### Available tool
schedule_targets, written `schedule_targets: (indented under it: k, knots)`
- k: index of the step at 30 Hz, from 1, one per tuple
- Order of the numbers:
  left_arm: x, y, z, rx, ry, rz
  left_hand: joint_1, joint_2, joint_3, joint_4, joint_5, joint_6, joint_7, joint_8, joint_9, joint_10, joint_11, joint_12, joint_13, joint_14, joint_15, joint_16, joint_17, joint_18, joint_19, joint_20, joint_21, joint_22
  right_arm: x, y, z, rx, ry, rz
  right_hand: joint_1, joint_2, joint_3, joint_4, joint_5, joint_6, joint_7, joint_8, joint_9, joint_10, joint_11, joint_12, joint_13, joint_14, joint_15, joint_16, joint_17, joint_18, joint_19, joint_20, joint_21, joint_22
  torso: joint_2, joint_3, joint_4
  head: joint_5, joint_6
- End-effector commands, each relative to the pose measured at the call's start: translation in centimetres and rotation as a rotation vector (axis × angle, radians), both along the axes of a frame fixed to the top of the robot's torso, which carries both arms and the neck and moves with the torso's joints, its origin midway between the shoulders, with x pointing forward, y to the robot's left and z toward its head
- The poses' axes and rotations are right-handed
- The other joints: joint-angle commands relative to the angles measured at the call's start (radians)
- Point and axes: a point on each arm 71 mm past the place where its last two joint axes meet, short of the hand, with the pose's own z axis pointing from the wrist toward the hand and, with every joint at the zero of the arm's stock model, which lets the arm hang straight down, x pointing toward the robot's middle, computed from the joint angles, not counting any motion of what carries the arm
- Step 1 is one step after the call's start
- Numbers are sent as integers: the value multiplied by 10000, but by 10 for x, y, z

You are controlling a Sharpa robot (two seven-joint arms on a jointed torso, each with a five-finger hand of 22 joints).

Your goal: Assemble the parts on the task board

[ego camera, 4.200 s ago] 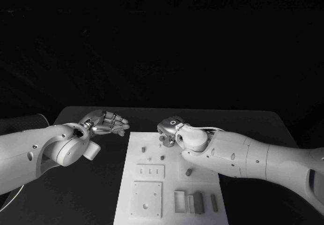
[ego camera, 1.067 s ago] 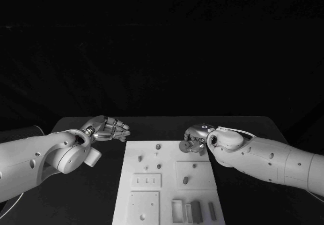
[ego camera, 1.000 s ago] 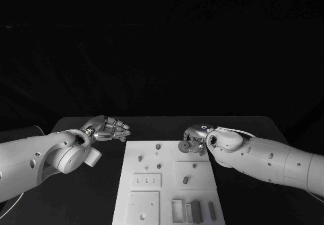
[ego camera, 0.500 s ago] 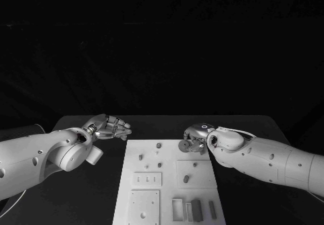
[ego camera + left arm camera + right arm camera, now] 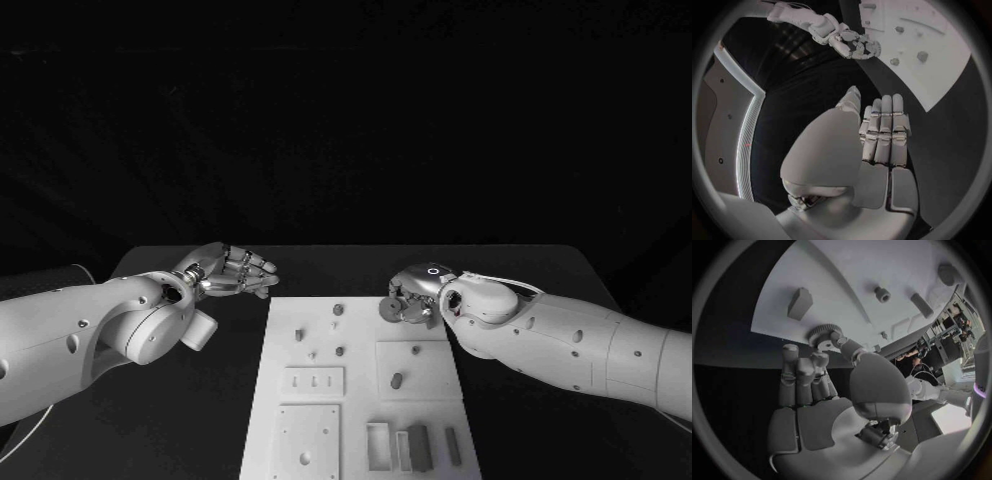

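Right robot hand point(image 5: 408, 300) with gear point(image 5: 821, 333) over task board point(image 5: 361, 405) edge

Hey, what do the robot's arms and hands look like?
Both arms are smooth, rounded white shells with small dark round marks. The left hand and right hand are silver metal with segmented fingers. A thin pale cable loops over the right wrist.

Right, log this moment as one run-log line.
left hand: open, off the board's left edge | right hand: pinching gear at far right edge of task board | small parts: lying on board
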Motion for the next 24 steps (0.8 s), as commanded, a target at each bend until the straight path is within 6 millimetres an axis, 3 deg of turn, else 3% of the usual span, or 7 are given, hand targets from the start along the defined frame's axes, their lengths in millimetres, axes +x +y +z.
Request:
schedule_targets:
  k: [1,6,12,15,17,20,24]
  knots:
    - [0,-1,1,-6,-29,-112,-56,-25,53,-6,1,-79,4,-48,-10,-53,4,-64,-7,65,7,-62,18,148,47,-34,-33,13,-3,1,-6,-269,155,66,-78,-400,40,-19,7,525,130,-152,-64,-201,-6,21,-39,29,-17,32,-15,150,-31,-30,17,170,3,-4,-5,11,14]
    - [0,-1,1,-3,-9,-121,-65,-37,49,-5,0,-84,6,-51,-10,-56,6,-69,-7,67,8,-66,22,147,45,-32,-36,14,-4,3,-7,-345,309,160,-107,-584,135,75,7,437,185,-217,-106,-239,48,22,-93,10,39,24,-23,150,-27,-21,-1,159,1,-8,1,8,14]
    - [0,-1,1,5,19,-126,-70,-42,48,-5,0,-90,8,-54,-11,-59,8,-73,-7,67,8,-70,26,147,45,-33,-37,15,-4,3,-9,-497,536,116,60,-120,208,-196,-12,554,157,-164,-104,-279,21,69,-165,-23,24,40,-22,150,-75,-16,2,182,5,-8,3,13,-25]
    - [0,-1,1,7,27,-130,-71,-46,47,-5,0,-93,10,-56,-11,-62,9,-77,-7,68,8,-73,28,147,46,-33,-38,15,-3,3,-9,-494,516,76,117,382,205,-608,-13,614,141,-143,-119,-313,8,58,-237,-70,12,42,-20,150,-144,2,6,196,5,-7,6,10,-45]
    - [0,-1,1,9,32,-124,-72,-47,48,-5,0,-95,10,-57,-11,-63,9,-78,-7,68,8,-74,29,147,46,-33,-38,15,-3,3,-9,-474,479,56,137,545,212,-679,-4,684,120,-110,-114,-312,-8,67,-256,-72,0,54,-16,150,-154,6,17,200,7,-5,7,6,-51]
    - [0,-1,1,13,40,-121,-73,-48,48,-5,1,-96,11,-58,-11,-64,10,-79,-7,69,8,-74,29,147,47,-33,-39,16,-3,3,-9,-455,439,7,96,606,182,-673,-7,731,106,-89,-112,-304,-20,79,-271,-67,-11,66,-14,150,-153,12,30,201,11,-7,9,-13,-76]
    - [0,-1,1,12,53,-135,-76,-53,47,-5,0,-102,13,-61,-12,-68,12,-83,-7,70,8,-77,32,147,47,-33,-40,16,-3,4,-9,-490,513,42,-157,386,63,-608,-4,773,93,-86,-132,-292,-32,94,-317,-61,-25,71,-20,150,-134,34,51,192,14,-14,15,-17,-102]
